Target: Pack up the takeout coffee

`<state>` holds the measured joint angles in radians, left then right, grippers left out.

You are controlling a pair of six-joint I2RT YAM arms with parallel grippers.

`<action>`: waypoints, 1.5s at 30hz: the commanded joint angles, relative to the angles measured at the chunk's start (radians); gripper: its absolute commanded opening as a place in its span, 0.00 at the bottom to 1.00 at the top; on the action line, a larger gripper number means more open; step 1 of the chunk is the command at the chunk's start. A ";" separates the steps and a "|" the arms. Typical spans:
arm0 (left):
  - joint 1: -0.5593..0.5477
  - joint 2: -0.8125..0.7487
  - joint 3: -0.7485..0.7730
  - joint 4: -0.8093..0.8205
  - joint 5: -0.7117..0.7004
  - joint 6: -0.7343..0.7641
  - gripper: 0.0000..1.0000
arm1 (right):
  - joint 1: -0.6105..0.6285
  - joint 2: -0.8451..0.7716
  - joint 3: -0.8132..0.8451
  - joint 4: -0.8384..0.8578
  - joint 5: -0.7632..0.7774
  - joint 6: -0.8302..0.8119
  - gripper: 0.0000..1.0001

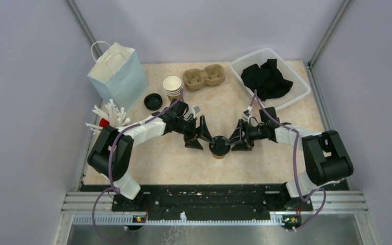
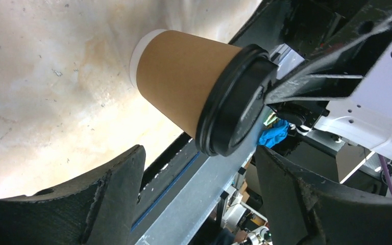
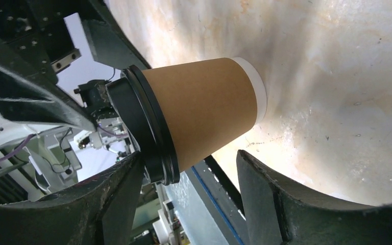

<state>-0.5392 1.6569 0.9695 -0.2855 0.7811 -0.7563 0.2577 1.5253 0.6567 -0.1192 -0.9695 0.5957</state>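
One takeout coffee cup (image 1: 218, 146), kraft-brown with a black lid on it, stands mid-table between both arms. My left gripper (image 1: 200, 135) is just left of it, open; in the left wrist view the cup (image 2: 184, 87) lies just beyond the open gripper (image 2: 199, 163), untouched. My right gripper (image 1: 239, 138) is open on the cup's right. In the right wrist view the cup (image 3: 204, 112) sits partly between the fingers of that gripper (image 3: 190, 171): one finger is right at the lid (image 3: 148, 132), the other stands apart from the wall. A stack of lidless paper cups (image 1: 173, 86) and a loose black lid (image 1: 153, 100) sit farther back.
A pale paper bag (image 1: 118, 76) stands at the back left. The brown two-hole carrier (image 1: 204, 76) lies at the back centre. A white basket (image 1: 298, 89) holding black cloth is at the back right. A red cup of white sticks (image 1: 104, 122) stands by the left arm.
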 commanded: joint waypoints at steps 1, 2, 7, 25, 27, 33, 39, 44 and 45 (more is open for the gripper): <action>0.003 -0.104 0.019 -0.017 -0.016 0.004 0.86 | 0.002 -0.028 0.039 -0.010 0.003 -0.017 0.67; 0.005 -0.118 0.000 -0.014 -0.022 -0.003 0.86 | 0.004 -0.031 0.040 -0.009 0.000 -0.015 0.67; 0.004 -0.093 -0.031 0.082 0.036 -0.050 0.86 | 0.028 -0.036 0.043 -0.001 -0.023 -0.016 0.70; -0.035 0.038 -0.049 0.050 -0.056 -0.015 0.59 | 0.042 -0.038 -0.057 0.069 -0.016 -0.031 0.72; -0.035 0.033 -0.048 0.049 -0.057 -0.020 0.58 | 0.062 -0.097 -0.006 -0.011 -0.012 -0.054 0.81; -0.035 0.030 -0.042 0.050 -0.051 -0.026 0.58 | 0.171 -0.112 -0.022 0.062 0.007 0.028 0.88; -0.036 0.030 -0.046 0.049 -0.055 -0.021 0.57 | 0.173 -0.045 -0.048 0.093 0.084 0.016 0.86; -0.035 0.025 -0.059 0.051 -0.064 -0.013 0.55 | 0.141 -0.004 -0.098 0.081 0.194 0.008 0.77; -0.035 0.023 -0.062 0.049 -0.067 -0.011 0.55 | 0.132 -0.013 -0.100 0.068 0.212 0.003 0.75</action>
<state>-0.5713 1.6825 0.9394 -0.2192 0.7921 -0.8085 0.4149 1.5013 0.5961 -0.0410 -0.9195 0.6334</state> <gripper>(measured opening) 0.559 0.781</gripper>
